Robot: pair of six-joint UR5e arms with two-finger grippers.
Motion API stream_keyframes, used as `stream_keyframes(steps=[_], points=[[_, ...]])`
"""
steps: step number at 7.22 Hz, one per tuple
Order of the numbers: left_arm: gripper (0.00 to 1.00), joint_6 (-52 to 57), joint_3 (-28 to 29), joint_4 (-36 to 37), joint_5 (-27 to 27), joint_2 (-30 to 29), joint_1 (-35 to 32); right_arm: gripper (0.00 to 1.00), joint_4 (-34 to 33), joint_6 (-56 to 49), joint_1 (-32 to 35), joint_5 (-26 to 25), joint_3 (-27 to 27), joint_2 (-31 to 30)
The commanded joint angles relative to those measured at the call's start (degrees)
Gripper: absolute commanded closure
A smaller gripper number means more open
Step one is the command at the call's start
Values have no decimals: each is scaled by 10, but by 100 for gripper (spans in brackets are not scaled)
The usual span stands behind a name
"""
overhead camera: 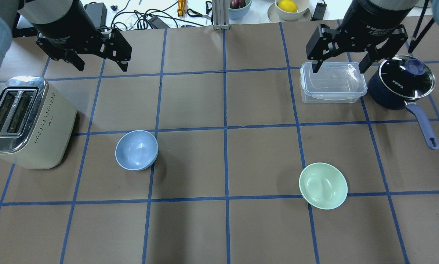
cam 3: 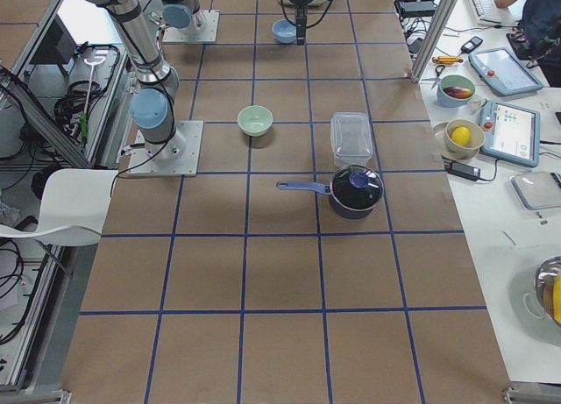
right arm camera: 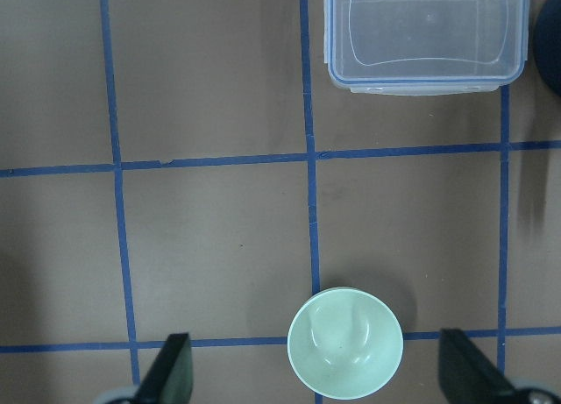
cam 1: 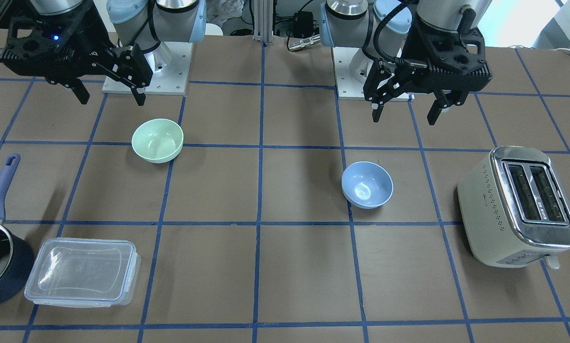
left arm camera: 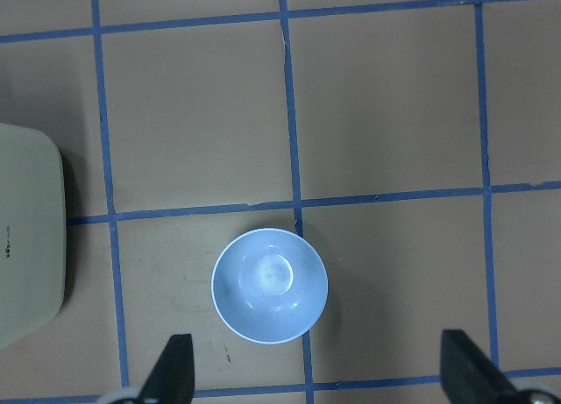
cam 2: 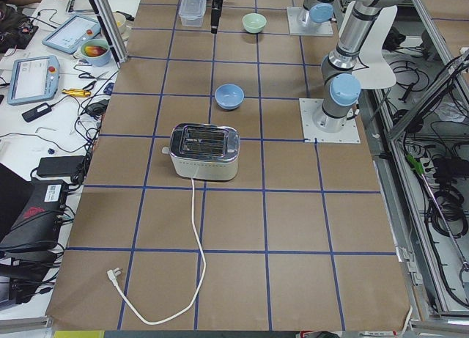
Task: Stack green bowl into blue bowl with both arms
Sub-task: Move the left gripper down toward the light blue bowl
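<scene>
The pale green bowl (cam 1: pixel 157 140) stands upright and empty on the brown table, on my right side; it also shows in the overhead view (overhead camera: pixel 323 185) and right wrist view (right arm camera: pixel 345 354). The light blue bowl (cam 1: pixel 367 184) stands upright and empty on my left side, also seen from overhead (overhead camera: pixel 136 150) and in the left wrist view (left arm camera: pixel 270 286). My left gripper (overhead camera: pixel 102 68) hangs open and empty, high above the table, apart from the blue bowl. My right gripper (overhead camera: pixel 339 69) hangs open and empty, high up, apart from the green bowl.
A cream toaster (overhead camera: pixel 21 121) stands at my far left, close to the blue bowl. A clear lidded container (overhead camera: pixel 333 82) and a dark navy saucepan (overhead camera: pixel 401 84) with glass lid sit at the far right. Blue tape lines grid the table.
</scene>
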Motion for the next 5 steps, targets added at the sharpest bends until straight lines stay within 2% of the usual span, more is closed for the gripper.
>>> stream_keyframes(steps=[1, 3, 4, 5], points=[[0, -1, -15, 3, 0, 5, 1, 0, 0, -2, 0, -8, 0, -1], [0, -12, -66, 15, -1, 8, -1, 0, -1, -2, -2, -10, 0, 0], [0, -15, -101, 45, -1, 6, -3, 0, 1, -2, -3, -11, 0, -1], [0, -39, -161, 105, 0, 3, -4, 0, 1, -3, -2, -11, 0, -1]])
